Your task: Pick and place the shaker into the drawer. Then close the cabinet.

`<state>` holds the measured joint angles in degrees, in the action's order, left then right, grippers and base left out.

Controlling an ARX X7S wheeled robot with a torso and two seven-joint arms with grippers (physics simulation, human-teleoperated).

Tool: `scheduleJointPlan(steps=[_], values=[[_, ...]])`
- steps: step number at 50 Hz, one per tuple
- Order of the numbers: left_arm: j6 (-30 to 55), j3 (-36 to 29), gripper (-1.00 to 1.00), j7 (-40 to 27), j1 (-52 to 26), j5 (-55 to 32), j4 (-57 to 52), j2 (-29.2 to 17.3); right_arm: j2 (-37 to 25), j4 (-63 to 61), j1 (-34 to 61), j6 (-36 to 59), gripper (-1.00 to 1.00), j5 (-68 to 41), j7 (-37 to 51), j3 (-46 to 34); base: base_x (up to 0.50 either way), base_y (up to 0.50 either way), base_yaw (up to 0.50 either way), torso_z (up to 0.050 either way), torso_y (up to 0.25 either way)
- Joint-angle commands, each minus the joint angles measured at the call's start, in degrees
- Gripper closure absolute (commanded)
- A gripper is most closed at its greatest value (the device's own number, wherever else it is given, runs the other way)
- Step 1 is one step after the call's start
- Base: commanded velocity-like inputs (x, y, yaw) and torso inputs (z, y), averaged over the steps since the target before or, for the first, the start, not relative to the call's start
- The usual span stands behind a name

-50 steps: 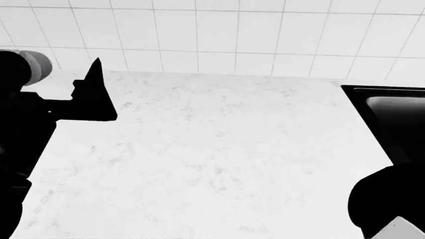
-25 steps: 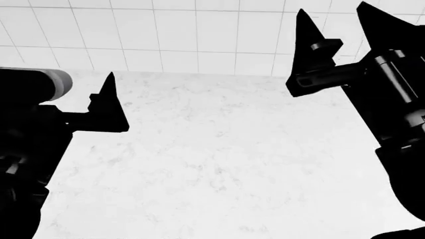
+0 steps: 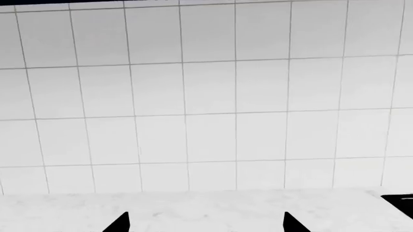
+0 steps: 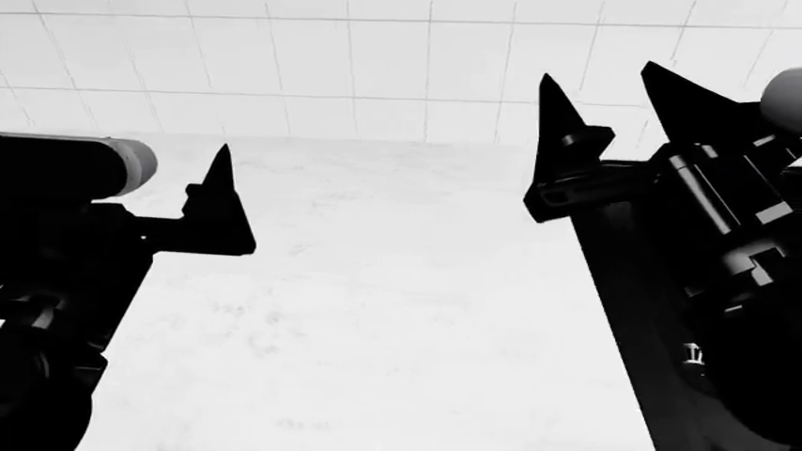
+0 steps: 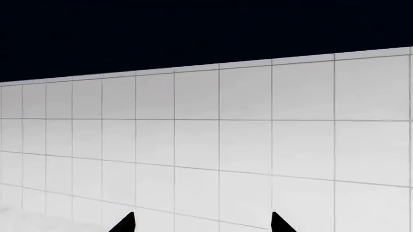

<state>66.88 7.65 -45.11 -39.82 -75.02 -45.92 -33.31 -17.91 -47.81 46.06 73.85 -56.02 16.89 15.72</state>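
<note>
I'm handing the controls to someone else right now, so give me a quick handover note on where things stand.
Left gripper: open, empty, raised above the white counter and facing the tiled wall.
Right gripper: open, empty, also raised and facing the wall.
The shaker, drawer and cabinet are not in any view.
Done: nothing that shows.
Left: find the shaker, pick it up, put it in the drawer, close the cabinet. The head camera probably needs to look elsewhere first.

Black left arm [image 4: 63, 282] with grey-white cylinder end, black right arm [image 4: 715, 282], pointed triangular jaws
</note>
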Motion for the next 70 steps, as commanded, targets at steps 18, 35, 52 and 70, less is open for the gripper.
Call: scheduleJointPlan(steps=[18,35,52,70], values=[[-2.0,0.4,-1.0,0.9,2.5,1.1,-0.4,-0.7,-0.2,0.1,-1.9,-2.2,-1.0,-0.2,0.3,-2.3,-0.03,-0.5,0.0,0.0,0.0],[-2.7,-0.6,-1.0,1.3,2.7,1.6,0.1,-0.6,-0.6,0.5,-2.1,-3.2,-1.0,-0.7,0.6,-2.8,-0.03,-0.5,0.0,0.0,0.0],[-3.5,-0.5,-1.0,1.2,3.7,1.6,-0.2,-0.9,-0.8,0.3,-2.9,-3.5,-1.0,-1.5,1.7,-3.3,-0.02,-0.37,0.0,0.0,0.0],[-4.0,-1.4,-1.0,1.3,3.6,2.0,0.2,-0.8,-1.2,0.6,-3.4,-4.6,-1.0,-2.3,1.8,-3.6,0.01,-0.32,0.0,0.0,0.0]])
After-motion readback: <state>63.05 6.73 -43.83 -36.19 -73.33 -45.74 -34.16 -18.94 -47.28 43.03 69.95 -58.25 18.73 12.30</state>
